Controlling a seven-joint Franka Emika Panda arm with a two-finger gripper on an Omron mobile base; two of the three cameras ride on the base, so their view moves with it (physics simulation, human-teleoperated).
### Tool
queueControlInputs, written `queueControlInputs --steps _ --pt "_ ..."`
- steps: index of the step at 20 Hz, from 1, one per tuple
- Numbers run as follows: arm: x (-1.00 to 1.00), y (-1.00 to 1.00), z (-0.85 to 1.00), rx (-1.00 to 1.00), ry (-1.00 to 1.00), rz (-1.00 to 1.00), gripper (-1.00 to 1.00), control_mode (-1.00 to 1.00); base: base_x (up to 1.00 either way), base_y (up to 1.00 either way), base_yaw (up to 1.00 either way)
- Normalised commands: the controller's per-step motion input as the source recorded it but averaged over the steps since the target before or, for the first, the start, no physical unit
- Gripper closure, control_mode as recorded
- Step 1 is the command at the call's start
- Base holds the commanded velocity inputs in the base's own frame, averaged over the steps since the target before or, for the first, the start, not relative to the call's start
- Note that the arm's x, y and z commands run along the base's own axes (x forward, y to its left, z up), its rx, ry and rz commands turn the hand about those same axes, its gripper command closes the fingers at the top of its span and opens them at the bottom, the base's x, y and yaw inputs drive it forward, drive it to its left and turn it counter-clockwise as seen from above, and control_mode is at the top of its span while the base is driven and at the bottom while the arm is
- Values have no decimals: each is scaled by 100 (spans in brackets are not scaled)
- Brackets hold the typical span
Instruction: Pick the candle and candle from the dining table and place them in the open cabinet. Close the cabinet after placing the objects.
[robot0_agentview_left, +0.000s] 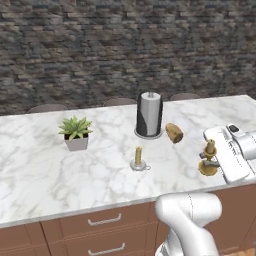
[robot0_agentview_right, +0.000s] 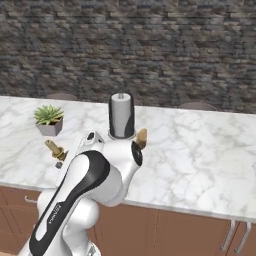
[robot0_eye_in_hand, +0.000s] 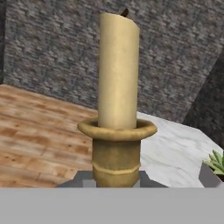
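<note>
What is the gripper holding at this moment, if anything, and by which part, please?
The gripper is shut on the brass candlestick candle, gripping the candlestick's stem below the cup, with the candle itself upright above the fingers.

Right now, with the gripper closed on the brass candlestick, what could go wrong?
1. The gripper holds the brass candlestick low on its stem, so the tall candle may tip when swung.
2. The brown lump and paper-towel stand are close; a wide swing could knock them.
3. The second candle stands near the path.
</note>
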Motion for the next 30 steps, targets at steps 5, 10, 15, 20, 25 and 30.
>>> queueControlInputs --steps 5,10,15,20,25,30 --pt "0 0 0 0 0 0 100 100 -32 -3 -22" --pt "0 0 0 0 0 0 100 100 -24 -5 -16" --pt "0 0 0 0 0 0 100 100 -15 -9 -38" --pt "0 0 0 0 0 0 100 100 0 -1 -89" --pt "0 0 0 0 0 0 100 100 0 0 -98" --pt "0 0 0 0 0 0 100 100 0 1 -99"
